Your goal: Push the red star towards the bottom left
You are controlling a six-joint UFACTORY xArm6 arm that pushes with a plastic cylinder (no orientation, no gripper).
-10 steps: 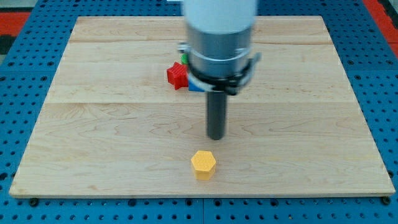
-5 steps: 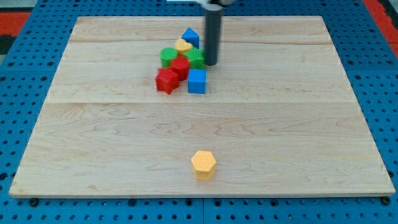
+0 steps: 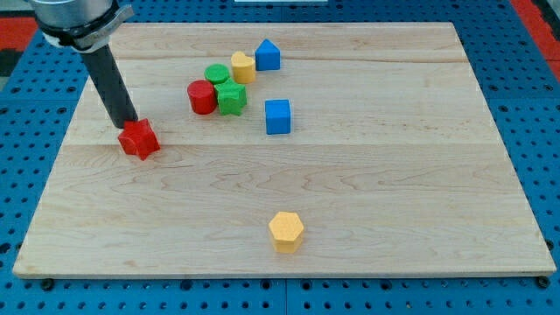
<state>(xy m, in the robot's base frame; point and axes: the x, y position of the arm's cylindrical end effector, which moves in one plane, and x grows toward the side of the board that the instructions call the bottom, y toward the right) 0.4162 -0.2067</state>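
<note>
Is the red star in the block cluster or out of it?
Out. The red star sits alone toward the view's left, apart from the red cylinder and its neighbours; my tip touches its upper-left edge.

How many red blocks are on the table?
2. The red star sits at the view's left, touching my tip. The red cylinder stands in the cluster near the view's top. None seem hidden.

Red star, lying flat on the board's left side, mid-height
</note>
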